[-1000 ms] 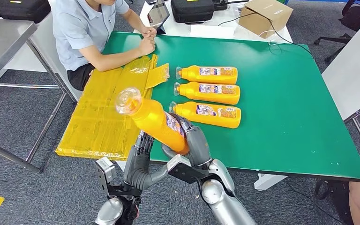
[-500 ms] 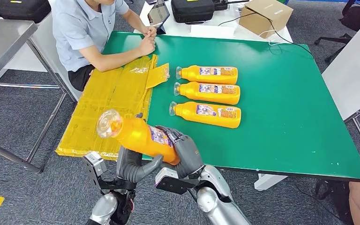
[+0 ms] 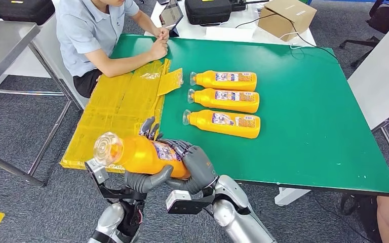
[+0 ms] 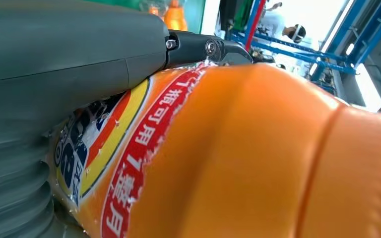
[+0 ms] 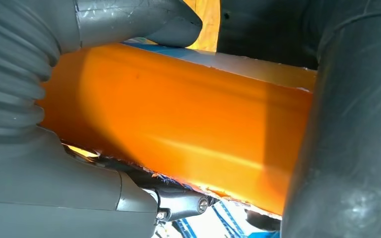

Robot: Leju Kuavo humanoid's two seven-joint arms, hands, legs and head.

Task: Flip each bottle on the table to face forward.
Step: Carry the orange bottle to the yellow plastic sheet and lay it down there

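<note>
Both hands hold an orange bottle [image 3: 142, 154] in the air over the front left corner of the green table [image 3: 304, 131]. It lies nearly level, its clear cap pointing left. My left hand [image 3: 147, 178] cups it from below, fingers rising behind it. My right hand [image 3: 196, 163] grips its base end. Three more orange bottles lie in a row on the table, caps to the left: far [image 3: 228, 80], middle [image 3: 228, 100], near [image 3: 228, 124]. Up close, the left wrist view shows the bottle's label [image 4: 129, 163] under my thumb [image 4: 69, 54]. The right wrist view shows the bottle's orange body [image 5: 178, 124].
A yellow sheet [image 3: 106, 116] covers the table's left side. A person [image 3: 101, 40] sits at the far left corner with forearms on the table. A cardboard box [image 3: 286, 17], a black case [image 3: 207, 10] and a tablet [image 3: 171, 15] stand on a white table behind.
The bottle has tipped from a steep slant to nearly level and moved left and toward me. My left hand has closed up around its underside.
</note>
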